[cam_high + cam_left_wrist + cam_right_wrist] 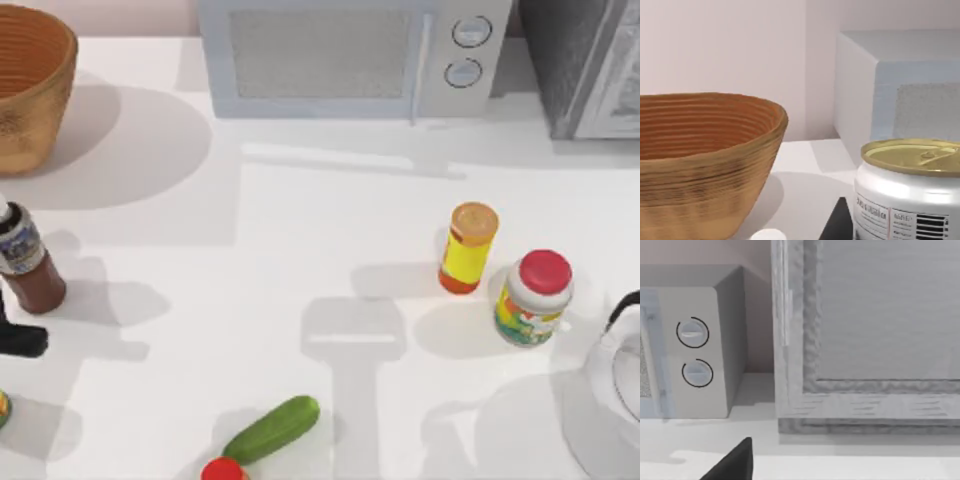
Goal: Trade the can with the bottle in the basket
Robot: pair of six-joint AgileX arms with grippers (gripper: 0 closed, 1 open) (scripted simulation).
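The can (910,187) sits right in front of the left wrist camera, its gold flat top level and its white label facing the lens, with a dark finger (840,222) of the left gripper just beside its lower edge; whether the jaws are pinching it or spread I cannot tell. The basket (30,85) stands at the table's far left corner, and its orange-brown inside looks empty in the left wrist view. The bottle (25,262) stands upright on the table at the left edge, nearer than the basket and outside it. A dark part of the left arm (20,340) shows just below the bottle. The microwave (350,55) stands along the back. In the right wrist view a dark fingertip (735,462) of the right gripper points toward the microwave; its jaw state is unclear.
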